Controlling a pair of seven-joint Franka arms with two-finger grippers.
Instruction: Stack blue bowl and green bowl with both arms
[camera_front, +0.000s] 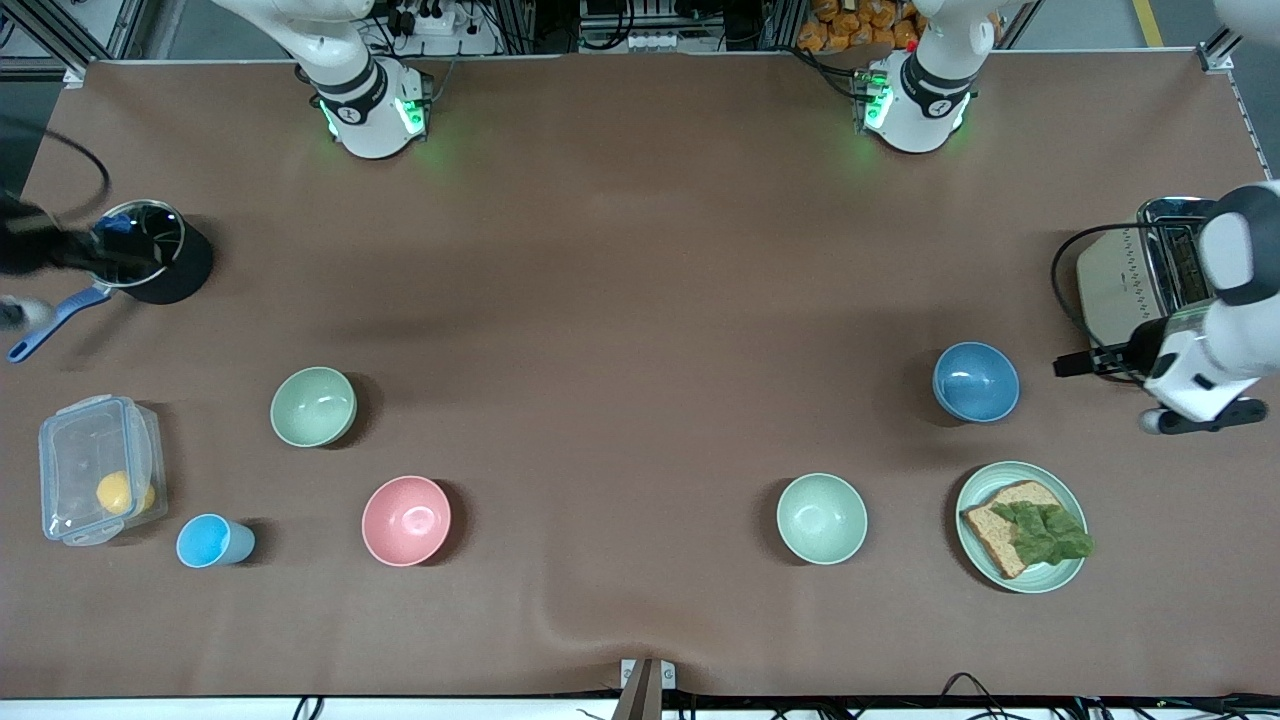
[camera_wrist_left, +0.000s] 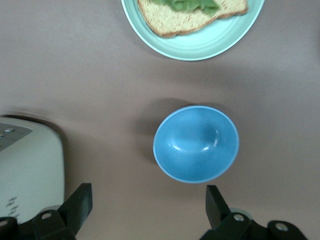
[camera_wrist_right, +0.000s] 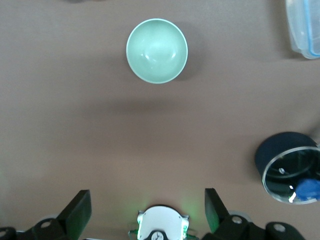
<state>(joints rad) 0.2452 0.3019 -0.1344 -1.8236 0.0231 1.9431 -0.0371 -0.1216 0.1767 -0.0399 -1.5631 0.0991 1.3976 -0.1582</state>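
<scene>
Blue bowl (camera_front: 976, 381) sits at right of the frame, just above the plate (camera_front: 1021, 527) of bread; green bowl (camera_front: 313, 406) sits at left, above the pink bowl (camera_front: 406, 520). Left gripper (camera_wrist_left: 145, 200) hangs open beside the toaster (camera_front: 1140, 265). Right gripper (camera_wrist_right: 147, 205), open, hangs at the bench's (camera_front: 640, 300) left edge.

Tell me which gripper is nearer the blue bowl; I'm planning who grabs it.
Left. The left gripper, fingers open, is up beside the blue bowl near the toaster. The right gripper, also open, is at the other end of the table, by the black pot.
</scene>
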